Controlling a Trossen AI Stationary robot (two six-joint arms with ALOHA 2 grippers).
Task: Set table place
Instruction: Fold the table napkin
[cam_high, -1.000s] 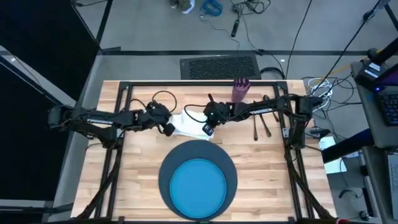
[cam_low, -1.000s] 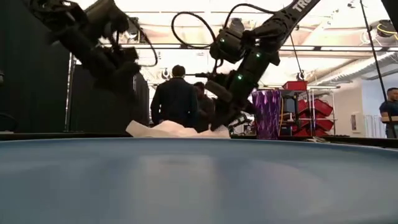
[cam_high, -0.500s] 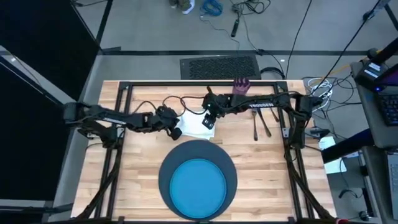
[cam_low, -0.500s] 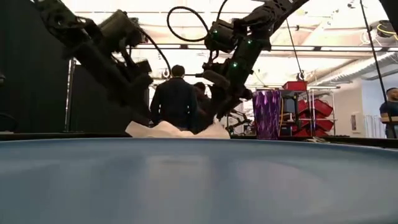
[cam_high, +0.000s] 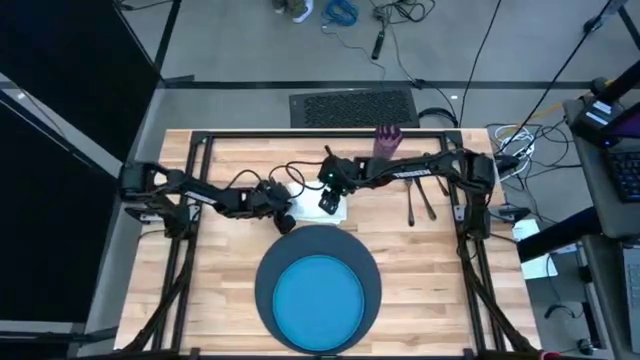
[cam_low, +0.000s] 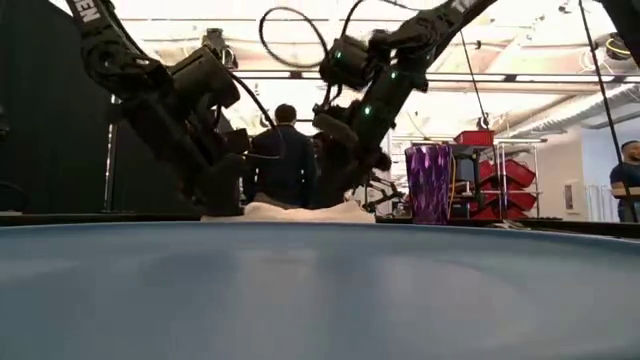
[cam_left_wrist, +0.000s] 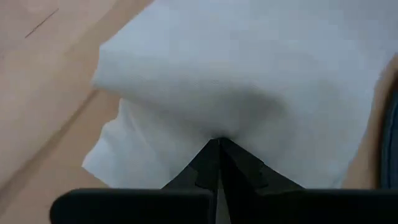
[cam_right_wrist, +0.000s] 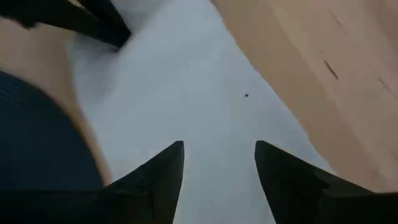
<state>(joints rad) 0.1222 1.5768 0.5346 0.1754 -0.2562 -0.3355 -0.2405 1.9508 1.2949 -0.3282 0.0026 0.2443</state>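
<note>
**Both grippers at the napkin, behind the charger**

Left gripper (cam_left_wrist: 219, 144): fingers pressed together, tips meeting at a point and pinching a fold of the white napkin (cam_left_wrist: 249, 74). The cloth bulges up just ahead of the tips and spreads away from them on both sides. Bare wood of the table (cam_left_wrist: 43, 81) shows beyond the napkin's edge on one side; a dark rim shows at the far edge on the other side. In the high view this gripper (cam_high: 283, 213) sits at the napkin's left end, just behind the charger's rim.

Right gripper (cam_right_wrist: 219, 163): fingers (cam_right_wrist: 163, 171) apart, nothing between them. The napkin (cam_right_wrist: 186, 93) lies directly beneath and ahead of the gap. To one side of the fingers is the dark grey charger (cam_right_wrist: 37, 130); to the other, bare table wood (cam_right_wrist: 323, 68). In the high view this gripper (cam_high: 329, 202) is over the napkin (cam_high: 315, 200), close beside the left gripper.

Outward from the fingers: the charger (cam_high: 272, 262) lies just nearer than both grippers, bearing the blue plate (cam_high: 318, 303). The purple cup (cam_high: 386, 142) stands behind and to the right of the right gripper. Cutlery (cam_high: 420, 203) lies further right, under the right arm; individual pieces can be told apart.

In the low view, the napkin (cam_low: 300, 211) lies low between both grippers, the cup (cam_low: 429, 183) to the right. A person (cam_low: 283, 160) stands in the room beyond.
</note>
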